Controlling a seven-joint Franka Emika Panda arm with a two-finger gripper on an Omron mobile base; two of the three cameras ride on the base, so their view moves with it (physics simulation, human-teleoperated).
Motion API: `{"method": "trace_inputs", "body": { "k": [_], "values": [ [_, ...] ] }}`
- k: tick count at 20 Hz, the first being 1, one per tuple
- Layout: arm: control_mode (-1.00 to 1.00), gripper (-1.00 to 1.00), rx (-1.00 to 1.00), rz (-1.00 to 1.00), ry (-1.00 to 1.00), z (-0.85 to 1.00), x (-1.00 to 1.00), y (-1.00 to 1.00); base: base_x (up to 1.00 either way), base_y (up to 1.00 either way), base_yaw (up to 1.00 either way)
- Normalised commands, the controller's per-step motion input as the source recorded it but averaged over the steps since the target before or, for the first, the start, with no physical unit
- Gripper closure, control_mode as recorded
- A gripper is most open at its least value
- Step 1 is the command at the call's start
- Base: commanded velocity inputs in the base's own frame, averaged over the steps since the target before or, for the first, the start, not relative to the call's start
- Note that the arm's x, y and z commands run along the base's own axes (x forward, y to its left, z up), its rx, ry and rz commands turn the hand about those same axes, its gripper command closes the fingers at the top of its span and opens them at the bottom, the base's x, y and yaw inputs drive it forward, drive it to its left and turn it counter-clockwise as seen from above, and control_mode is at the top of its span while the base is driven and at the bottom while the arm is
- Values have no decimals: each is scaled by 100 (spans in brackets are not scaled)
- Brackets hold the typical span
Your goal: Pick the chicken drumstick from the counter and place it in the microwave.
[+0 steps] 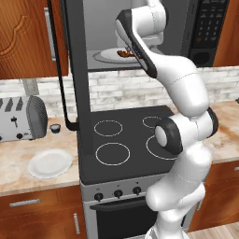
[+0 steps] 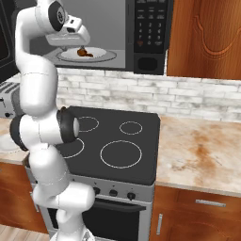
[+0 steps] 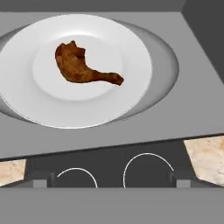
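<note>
Drumstick (image 3: 83, 65) lies on white plate (image 3: 131, 48) w/ turntable under it, inside microwave (image 2: 150, 61), door open. Gripper (image 3: 109, 183) just above plate, jaws wide apart, holding nothing. Stovetop (image 2: 117, 136) below, counter (image 2: 197, 150) beside it.

A whitewashed brick backsplash (image 2: 188, 96) runs behind a black stovetop (image 1: 126, 140) with white ring burners, its oven front carrying a row of dark knobs (image 1: 117, 193). Reddish-brown wooden wall cabinets (image 2: 207, 37) hang above. A silver toaster (image 1: 21, 116), a white plate (image 1: 50, 163) and a small dark cup (image 1: 55, 128) stand to the left.
</note>
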Motion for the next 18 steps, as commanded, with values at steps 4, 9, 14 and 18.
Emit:
{"method": "trace_inputs", "body": {
  "k": [4,9,14,18],
  "values": [
    [-100,-100,17,-17,-36,-82,-100,0,0,0,0],
    [-100,-100,16,-12,-38,-61,-100,-5,0,0,0],
    [-100,-100,15,-11,-29,-44,-100,-7,0,0,0],
    [-100,-100,13,-3,-20,-62,-100,-7,0,0,0]
  ]
}}
